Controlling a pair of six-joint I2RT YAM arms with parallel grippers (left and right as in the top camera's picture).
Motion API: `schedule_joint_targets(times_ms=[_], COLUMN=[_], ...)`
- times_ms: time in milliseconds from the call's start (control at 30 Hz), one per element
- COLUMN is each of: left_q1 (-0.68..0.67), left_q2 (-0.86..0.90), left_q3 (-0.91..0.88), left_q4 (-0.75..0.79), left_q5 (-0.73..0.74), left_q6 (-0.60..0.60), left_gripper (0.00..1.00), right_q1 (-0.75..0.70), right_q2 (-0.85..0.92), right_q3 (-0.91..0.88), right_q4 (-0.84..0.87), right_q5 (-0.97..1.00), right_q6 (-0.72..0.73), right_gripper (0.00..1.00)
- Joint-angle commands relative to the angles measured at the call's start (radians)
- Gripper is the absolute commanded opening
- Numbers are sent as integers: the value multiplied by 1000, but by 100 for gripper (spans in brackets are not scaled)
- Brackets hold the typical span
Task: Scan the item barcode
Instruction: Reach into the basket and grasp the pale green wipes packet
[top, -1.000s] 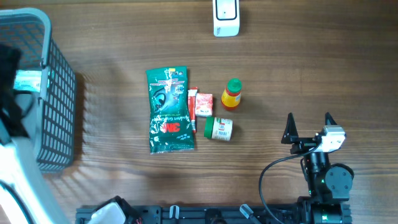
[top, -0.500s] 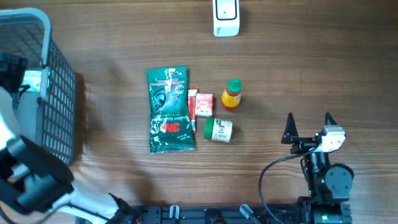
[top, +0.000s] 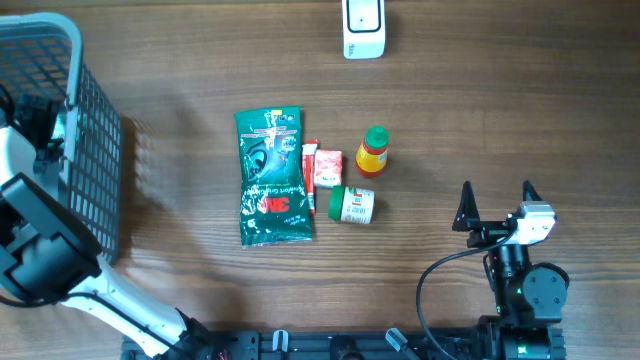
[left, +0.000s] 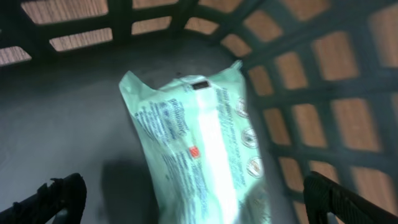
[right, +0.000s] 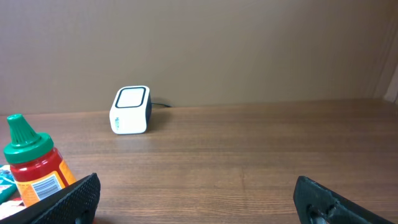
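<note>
You lose the basket (top: 95, 170) past the overhead's 9 o'clock edge, with the left arm (top: 40, 250) covering its near corner. The scanner (top: 363, 30) at 12 o'clock is clipped by the top edge. In the left wrist view the pale packet (left: 199, 155) is blurred, its print unreadable, its lower end cut off at 6 o'clock. In the right wrist view the red bottle (right: 31, 165) is clipped at 8 o'clock

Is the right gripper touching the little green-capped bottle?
Apart. The overhead view shows bare table between the open right gripper and the green-capped bottle.
</note>
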Motion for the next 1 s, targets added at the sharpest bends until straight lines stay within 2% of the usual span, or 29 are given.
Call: schedule_joint_targets(times_ms=[0,67,167,233,267,367,433,500,600,700,767,967], left_q1=[-1,-1,-1,-1,-1,-1,-1,-1,-1,3,8,23], left_q2=[48,56,57,57,58,61,67,69,57,28,2,-82], left_q3=[6,6,6,6,6,4,4,4,5,5,5,5], left_q4=[18,39,56,60,57,39,23,2,-54,-124,-188,-375], left_q5=[-51,-51,-51,-51,-51,-52,-51,-51,-52,-56,-55,-63], left_q6=[-5,-1,-1,1,2,3,3,28,142,168,145,-25], left_gripper=[96,94,80,59,37,13,4,4,4,4,4,4], right_q1=[5,5,5,5,5,5,5,5,5,5,5,5], right_q2=[-2,-2,-2,-2,-2,-2,-2,-2,-2,-2,-2,-2], right_q3=[-1,-1,-1,-1,-1,-1,-1,-1,-1,-1,-1,-1], right_q4=[2,2,2,2,2,2,2,2,2,2,2,2], right_q5=[-13,-13,-13,-13,-12,-13,-13,-13,-13,-13,-13,-13], right_q6=[-9,-8,-8,-8,-10,-9,-9,-9,-9,-9,-9,-9], right_gripper=[100,100,100,100,100,100,100,100,100,100,100,100])
